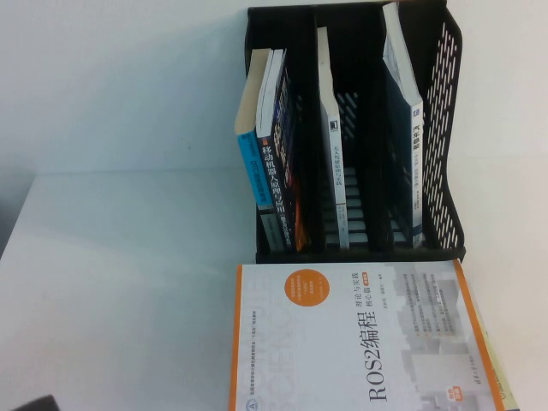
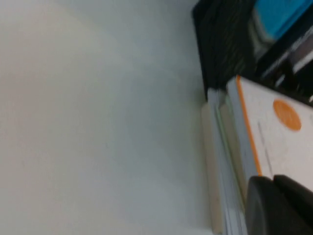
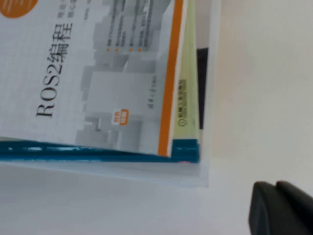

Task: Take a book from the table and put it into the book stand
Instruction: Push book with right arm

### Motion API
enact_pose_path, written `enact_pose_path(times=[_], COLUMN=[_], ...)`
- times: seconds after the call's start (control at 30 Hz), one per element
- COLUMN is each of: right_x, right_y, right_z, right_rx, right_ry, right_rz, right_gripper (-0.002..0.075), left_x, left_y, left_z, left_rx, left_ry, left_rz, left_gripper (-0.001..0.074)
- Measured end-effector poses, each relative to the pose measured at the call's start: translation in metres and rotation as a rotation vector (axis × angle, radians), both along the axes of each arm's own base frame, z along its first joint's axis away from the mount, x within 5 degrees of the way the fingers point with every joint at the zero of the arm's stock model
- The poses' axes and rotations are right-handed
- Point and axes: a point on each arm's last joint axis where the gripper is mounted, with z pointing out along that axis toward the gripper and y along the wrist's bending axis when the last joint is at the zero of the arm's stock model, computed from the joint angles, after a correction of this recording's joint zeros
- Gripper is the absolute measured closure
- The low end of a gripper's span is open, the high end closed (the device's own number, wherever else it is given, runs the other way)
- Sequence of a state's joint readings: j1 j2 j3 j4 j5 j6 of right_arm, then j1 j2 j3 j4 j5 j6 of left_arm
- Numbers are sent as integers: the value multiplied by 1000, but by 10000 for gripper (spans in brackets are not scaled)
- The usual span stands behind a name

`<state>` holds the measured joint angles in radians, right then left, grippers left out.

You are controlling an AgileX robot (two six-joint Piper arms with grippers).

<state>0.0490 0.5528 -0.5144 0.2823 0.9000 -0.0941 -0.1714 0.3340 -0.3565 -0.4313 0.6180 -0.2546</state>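
Note:
A white book with an orange disc and orange edge, titled ROS2 [image 1: 360, 338], lies flat on top of a stack of books just in front of the black book stand [image 1: 443, 128]. The stand's three slots each hold upright books. My left gripper [image 2: 274, 196] is shut and empty, raised above the table by the stack's left side, where the top book [image 2: 279, 132] shows. My right gripper [image 3: 276, 196] is shut and empty over bare table off the stack's near right corner, with the top book [image 3: 98, 73] ahead of it. Neither gripper touches a book.
The left slot holds a blue book and a dark one [image 1: 276, 163], the middle slot a white one [image 1: 332, 145], and the right slot another [image 1: 402, 86]. The white table [image 1: 128, 291] stretches to the left. A dark part of my left arm [image 1: 26, 402] shows at the near left corner.

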Motion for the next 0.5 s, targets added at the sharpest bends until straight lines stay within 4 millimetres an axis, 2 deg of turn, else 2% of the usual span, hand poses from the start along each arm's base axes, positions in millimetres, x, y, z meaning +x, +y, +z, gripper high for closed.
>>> enact_pose_path(times=[0.13,0.3,0.4,0.5], right_x=[32,73,94,114], right_y=[9,15,18,22], right_z=[-14,-40,-53,-59], right_rx=[48,80,94,102], right_ry=[135,245,263,273], right_rz=[61,108,117,135], right_gripper=[729,729,729,729], left_x=[19,44,56,67], left_y=[-14,-32,-39,-44], left_z=[-13,-19,-20,-23], left_rx=[-20,-141,-216,-272], left_ry=[186,253,254,251], left_rz=[-117,-226,-252,-265], left_gripper=[738,731,664,547])
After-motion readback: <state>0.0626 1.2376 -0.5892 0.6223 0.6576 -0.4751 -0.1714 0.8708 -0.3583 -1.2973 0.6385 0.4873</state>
